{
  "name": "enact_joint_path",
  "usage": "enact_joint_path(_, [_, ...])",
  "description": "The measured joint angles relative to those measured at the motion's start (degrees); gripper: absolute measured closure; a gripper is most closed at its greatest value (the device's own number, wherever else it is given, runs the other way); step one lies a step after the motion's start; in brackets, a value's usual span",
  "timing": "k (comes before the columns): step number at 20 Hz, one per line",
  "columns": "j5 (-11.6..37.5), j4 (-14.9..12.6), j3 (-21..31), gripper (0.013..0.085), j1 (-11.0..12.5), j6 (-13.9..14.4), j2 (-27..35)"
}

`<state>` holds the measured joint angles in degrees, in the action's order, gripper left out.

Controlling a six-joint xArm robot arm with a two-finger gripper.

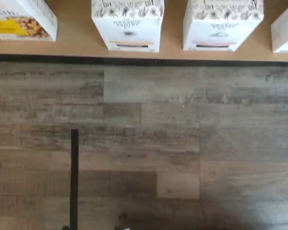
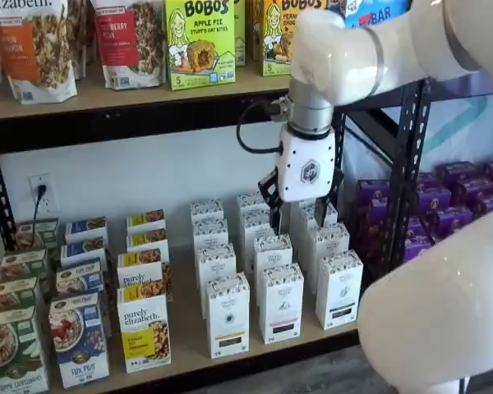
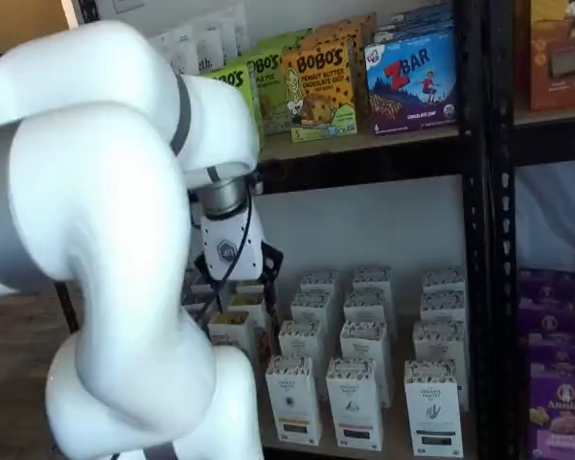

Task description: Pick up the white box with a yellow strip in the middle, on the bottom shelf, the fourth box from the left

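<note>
White box (image 2: pixel 228 316) stands upright at the front of the bottom shelf (image 2: pixel 189 365). It heads a row of similar cartons, and in the wrist view (image 1: pixel 128 24) it sits just behind the black rail (image 1: pixel 144 60) with its yellow strip showing.

The main risk is taking the wrong carton. The twin carton (image 2: pixel 281 304) just beside it looks nearly the same, apart from a strip that seems pinkish rather than yellow, so a small sideways error would put the fingers on that one. On the other side stands the purely elizabeth box (image 2: pixel 144 328), and the gaps on both sides look narrow. A finger coming down off-centre could land on a neighbour's top or push it over. The carton is tall and narrow, so a shove from the front could tip it back into the second carton (image 2: pixel 216 264) behind it. A shallow or uneven pinch could also let it twist or slip as it lifts.

The gripper (image 2: pixel 297 220) hangs from the bent arm with its fingers pointing down. They are spread wide and hold nothing. It is well above the cartons and below the upper shelf. In a shelf view it seems to hang over the rows beside the white box rather than over the box itself. The wrist view shows mostly floor (image 1: pixel 182 143), so I judge the wrist to be out in front of the shelf and not yet lined up.
</note>
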<state>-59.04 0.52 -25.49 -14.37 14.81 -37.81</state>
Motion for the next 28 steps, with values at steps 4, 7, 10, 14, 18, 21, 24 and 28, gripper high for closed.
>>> enact_joint_path(4, [5.23, -0.82, 0.46, 0.013, -1.17, 1.56, 4.36])
enact_joint_path(7, [9.55, -1.47, 0.77, 0.013, -1.93, 2.74, 7.38])
enact_joint_path(10, [14.0, -2.78, 0.96, 0.013, -2.73, 4.43, 10.48])
enact_joint_path(14, [19.45, -2.09, 1.55, 0.013, -3.03, 4.25, 13.36])
enact_joint_path(18, [21.99, -1.54, 0.91, 0.013, -3.28, 4.08, 16.55])
enact_joint_path(21, [23.82, -1.35, 0.48, 0.013, -3.37, 4.01, 18.56])
enact_joint_path(24, [26.06, -1.33, 0.02, 0.013, -3.46, 4.06, 20.72])
enact_joint_path(28, [28.68, -1.11, -0.64, 0.013, -3.5, 3.86, 23.18])
